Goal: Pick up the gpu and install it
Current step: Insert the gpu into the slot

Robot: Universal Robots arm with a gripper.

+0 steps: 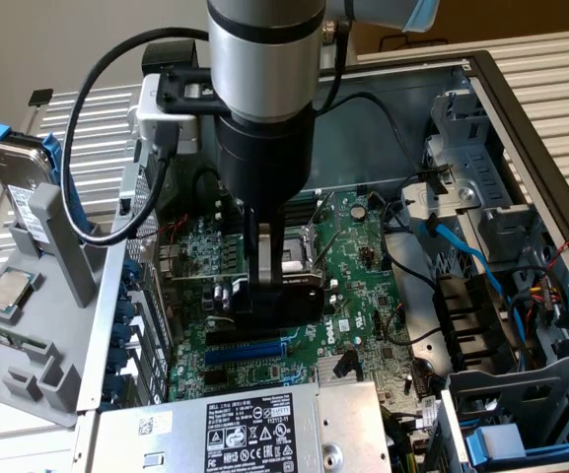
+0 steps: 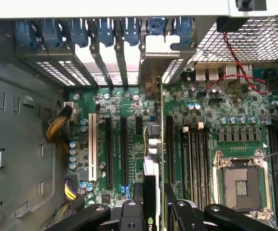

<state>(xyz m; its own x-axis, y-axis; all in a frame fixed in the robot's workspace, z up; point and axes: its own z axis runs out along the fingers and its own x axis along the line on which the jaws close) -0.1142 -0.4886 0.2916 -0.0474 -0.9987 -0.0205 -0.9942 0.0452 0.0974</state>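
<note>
Green board and black shroud marked the gpu (image 1: 299, 301), which stood on edge low inside the case (image 1: 383, 118), over the motherboard (image 1: 363, 266) and near a blue slot (image 1: 245, 350). The gripper (image 1: 269, 288) was clamped on it from above, a finger on each face.

In the wrist view the gpu (image 2: 152, 178) ran edge-on away from the gripper (image 2: 154, 208). It was pinched between the two black fingers (image 2: 179, 216) and lay in line with the long black slots (image 2: 123, 149) of the motherboard (image 2: 225, 110). Its silver bracket (image 2: 164, 55) lay at the rear wall, among the slot covers under a row of blue latches (image 2: 105, 31). Whether its lower edge sat in a slot or only over one could not be told. Near it on the board was the CPU socket (image 2: 242, 185), a metal frame around a dark middle. Red wires (image 2: 235, 65) looped by the rear ports.

Further out in the exterior view, a power supply (image 1: 254, 424) with a white label lay along the case's near edge. Grey drive cages (image 1: 462, 148) and a blue cable (image 1: 462, 251) stood on the exterior view's right. A black cable (image 1: 97, 99) looped down from the arm. Outside the case, on the exterior view's left, a grey rack (image 1: 28, 374) carried an upright hard drive (image 1: 18, 187) in a blue carrier. A CPU chip (image 1: 8, 291) lay flat below the drive.
</note>
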